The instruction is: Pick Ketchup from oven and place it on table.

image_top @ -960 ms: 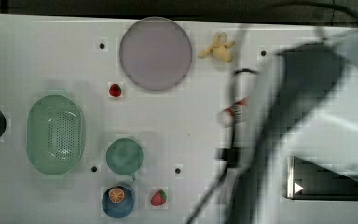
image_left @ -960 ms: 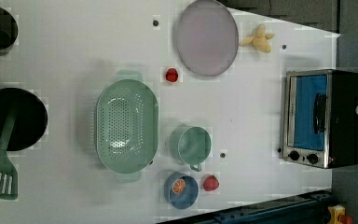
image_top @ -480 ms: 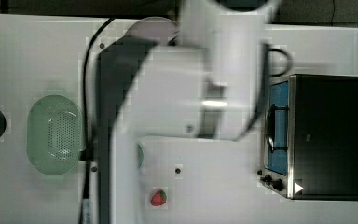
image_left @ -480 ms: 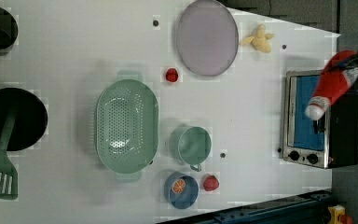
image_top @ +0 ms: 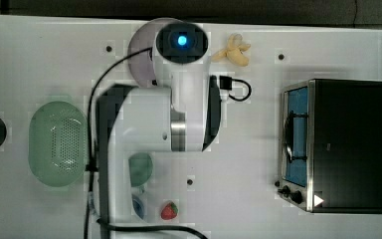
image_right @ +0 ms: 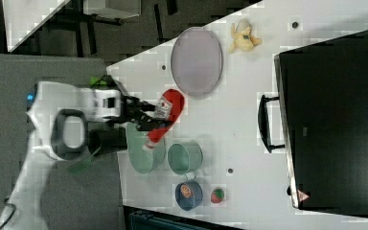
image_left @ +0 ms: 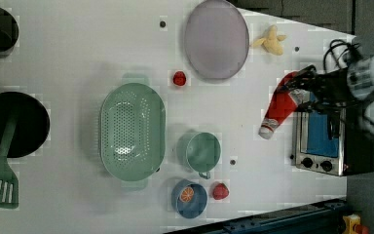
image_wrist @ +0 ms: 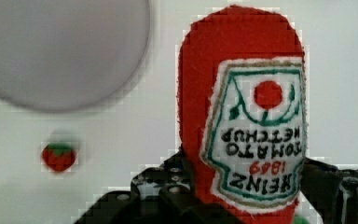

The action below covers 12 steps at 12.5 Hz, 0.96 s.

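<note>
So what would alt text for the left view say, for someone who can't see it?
A robot gripper holds a red ketchup bottle, cap tilted down, above a white table beside a toaster oven. A green colander, cup and grey plate sit nearby.

Red ketchup bottle (image_left: pixel 283 104) with white cap, tilted, held above the white desk (image_left: pixel 78 58), beside the closed black oven (image_left: pixel 327 141)

floor (image_right: pixel 52 28): dark, beyond tabletop edge | second white surface (image_right: pixel 28 14): right view's upper left
</note>
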### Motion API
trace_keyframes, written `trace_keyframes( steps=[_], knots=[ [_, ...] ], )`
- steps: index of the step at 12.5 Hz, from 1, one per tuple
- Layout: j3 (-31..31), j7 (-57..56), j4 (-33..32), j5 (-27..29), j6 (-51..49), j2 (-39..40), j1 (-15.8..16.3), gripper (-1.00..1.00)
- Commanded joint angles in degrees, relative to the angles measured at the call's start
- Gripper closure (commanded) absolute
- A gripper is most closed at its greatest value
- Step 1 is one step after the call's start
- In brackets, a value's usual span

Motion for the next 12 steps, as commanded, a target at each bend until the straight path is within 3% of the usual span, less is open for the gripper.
trace_keyframes(
  steps=[1, 5, 8, 9, 12],
  knots=[
    [-2.21, 1.69, -5.09, 1.37, 6.33, -1.15, -3.66, -0.27],
    [-2.23, 1.69, -14.88, 1.37, 17.73, 0.35, -3.7, -0.27],
    [-2.21, 1.69, -18.18, 1.38, 25.21, 2.84, -3.69, -0.27],
    [-2.2, 1.69, -18.5, 1.39, 26.96, 3.91, -3.69, -0.34],
    [-2.01, 2.32, -18.03, 1.48, 28.63, 5.72, -3.62, -0.97]
  ],
)
